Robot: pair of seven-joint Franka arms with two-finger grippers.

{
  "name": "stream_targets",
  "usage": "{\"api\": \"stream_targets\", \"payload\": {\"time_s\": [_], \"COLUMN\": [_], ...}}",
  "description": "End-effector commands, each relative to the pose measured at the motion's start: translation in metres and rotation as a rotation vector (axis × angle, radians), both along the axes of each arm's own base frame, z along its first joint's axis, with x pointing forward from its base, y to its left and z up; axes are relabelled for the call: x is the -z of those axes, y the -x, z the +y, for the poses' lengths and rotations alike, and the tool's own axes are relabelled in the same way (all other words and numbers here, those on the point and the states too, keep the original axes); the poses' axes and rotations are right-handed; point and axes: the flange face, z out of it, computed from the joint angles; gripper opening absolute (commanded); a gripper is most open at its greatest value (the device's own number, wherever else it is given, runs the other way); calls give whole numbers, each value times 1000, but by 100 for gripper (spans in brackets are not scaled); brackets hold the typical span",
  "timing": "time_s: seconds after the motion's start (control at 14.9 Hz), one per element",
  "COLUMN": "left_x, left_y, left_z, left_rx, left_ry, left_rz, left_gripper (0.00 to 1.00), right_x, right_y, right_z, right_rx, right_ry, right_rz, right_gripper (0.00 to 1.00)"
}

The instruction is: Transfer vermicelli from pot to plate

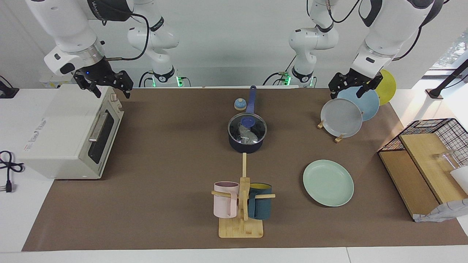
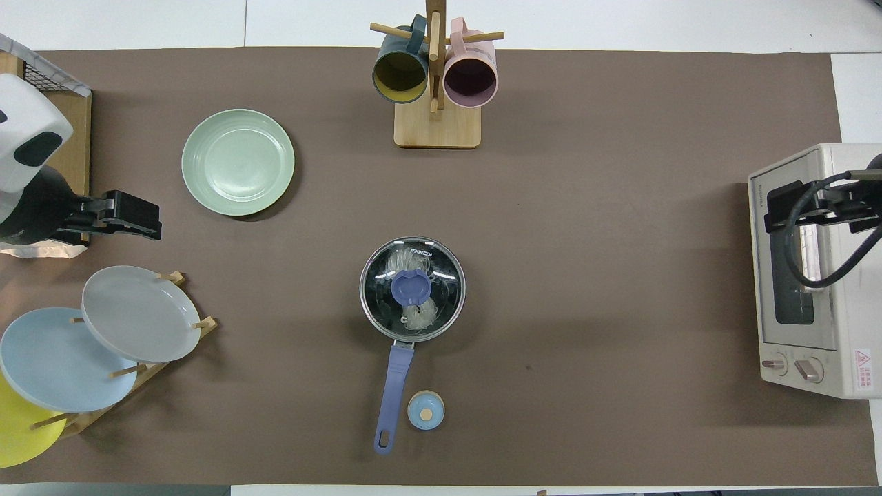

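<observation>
The dark navy pot [image 1: 246, 143] stands mid-table with its blue handle [image 1: 251, 99] pointing toward the robots. A glass lid with a blue knob [image 1: 248, 121] covers it. The whitish vermicelli [image 2: 421, 315] shows through the lid inside the pot. The mint-green plate [image 1: 328, 182] lies flat, farther from the robots than the pot and toward the left arm's end; it also shows in the overhead view [image 2: 238, 162]. My left gripper [image 1: 351, 87] hangs open and empty over the plate rack. My right gripper [image 1: 106, 84] hangs open and empty over the toaster oven.
A plate rack [image 1: 338, 138] holds grey [image 1: 341, 117], light blue and yellow plates. A white toaster oven [image 1: 69, 135] stands at the right arm's end. A mug rack [image 1: 241, 226] holds pink and teal mugs. A small blue knobbed disc [image 1: 240, 104] lies beside the handle. A wire basket [image 1: 438, 131] holds wooden boards.
</observation>
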Motion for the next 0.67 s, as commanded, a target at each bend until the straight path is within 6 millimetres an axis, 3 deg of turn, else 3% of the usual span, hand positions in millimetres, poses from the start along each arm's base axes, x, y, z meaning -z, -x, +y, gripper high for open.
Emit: {"api": "stream_targets", "payload": {"time_s": [0.0,0.61], "left_x": [-4,-4], "left_y": [5,5], "left_z": [4,4], "left_rx": [-8,-8], "left_ry": [0,0], "left_rz": [-5,-5], "left_gripper": [100,100], "right_x": [-3,-2], "right_y": [5,5], "right_z": [0,0], "right_rx": [-16,14], "right_ry": [-7,-5], "right_rz": [-2,-2], "right_gripper": [100,100]}}
